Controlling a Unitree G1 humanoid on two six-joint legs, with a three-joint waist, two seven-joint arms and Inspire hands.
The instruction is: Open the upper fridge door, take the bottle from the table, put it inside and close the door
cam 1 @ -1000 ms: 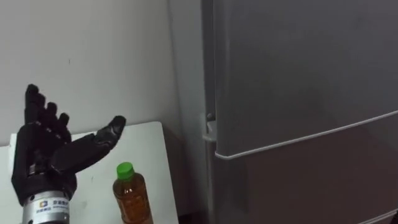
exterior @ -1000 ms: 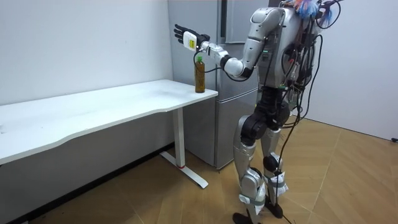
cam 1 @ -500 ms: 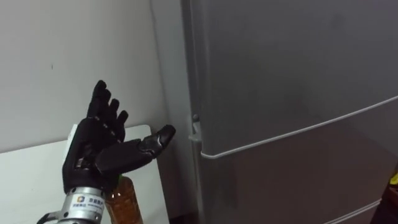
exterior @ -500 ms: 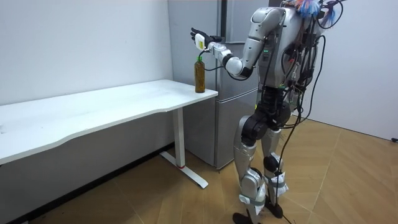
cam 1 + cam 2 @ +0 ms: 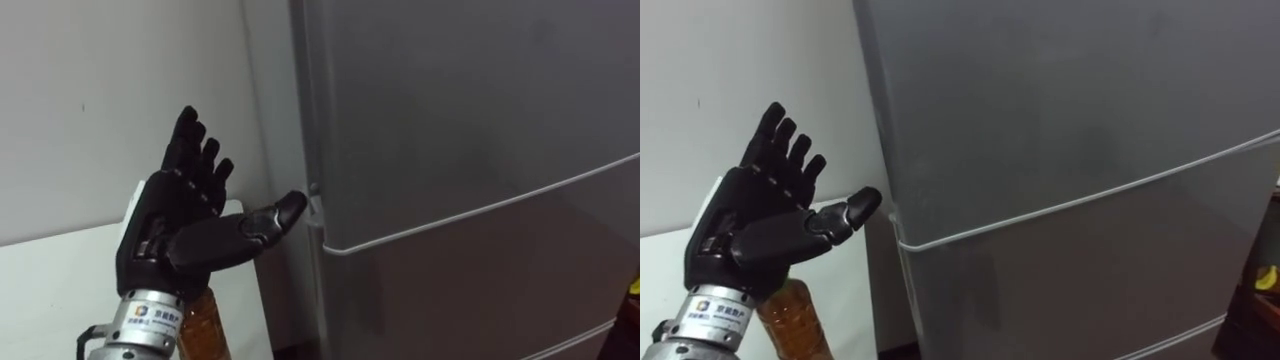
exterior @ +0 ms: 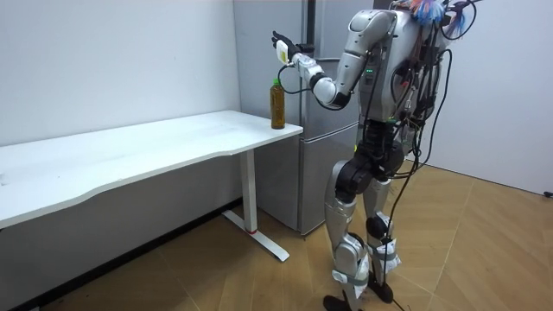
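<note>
The bottle point(image 5: 197, 327) holds amber liquid and stands upright on the white table's point(image 5: 50, 285) corner beside the fridge; its green cap shows in the room view point(image 6: 276, 102). My left hand point(image 5: 175, 238) is open and raised above the bottle, palm toward me and fingers spread. Its thumb points at the left edge of the grey upper fridge door point(image 5: 470, 110), very close to it; I cannot tell if it touches. The door is slightly ajar. In the room view the left hand point(image 6: 282, 48) is at the fridge's upper part point(image 6: 325, 26).
A lower fridge door point(image 5: 480, 280) sits below a pale seam, shut. A white wall point(image 5: 100, 90) rises behind the table. The long table point(image 6: 147, 147) runs toward the room view's left. I stand on a wooden floor point(image 6: 484, 259) facing the fridge.
My open left hand has moved right to the fridge door's edge. The eye view has shifted toward the fridge. The bottle has not moved.
</note>
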